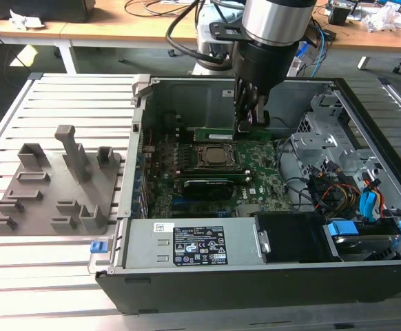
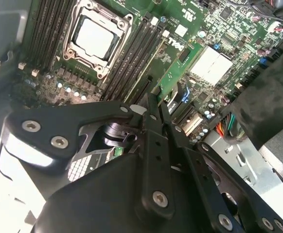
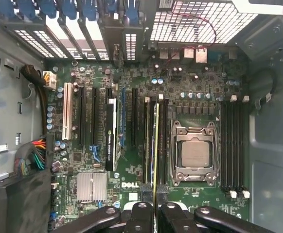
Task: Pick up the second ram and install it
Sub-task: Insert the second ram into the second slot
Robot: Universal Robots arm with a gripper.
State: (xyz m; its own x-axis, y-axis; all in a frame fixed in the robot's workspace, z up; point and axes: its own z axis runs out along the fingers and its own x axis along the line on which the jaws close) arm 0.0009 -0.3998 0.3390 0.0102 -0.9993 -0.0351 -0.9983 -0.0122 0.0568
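Green ram stick [image 3: 156, 145] is held edge-on above the slots beside the CPU socket [image 3: 195, 153]; I'm holding the gripper [image 3: 155, 201] over its end, fingers nearly closed on that edge, keeping it aligned. Neighbouring slots [image 3: 234, 145] and the case wall [image 1: 187, 93] are clear of it.

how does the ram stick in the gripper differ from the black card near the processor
The ram stick is plain green and thin; the black card is thicker with a dark face. The gripper clamps the stick; the card stands free of it. Both are long and stand on edge.
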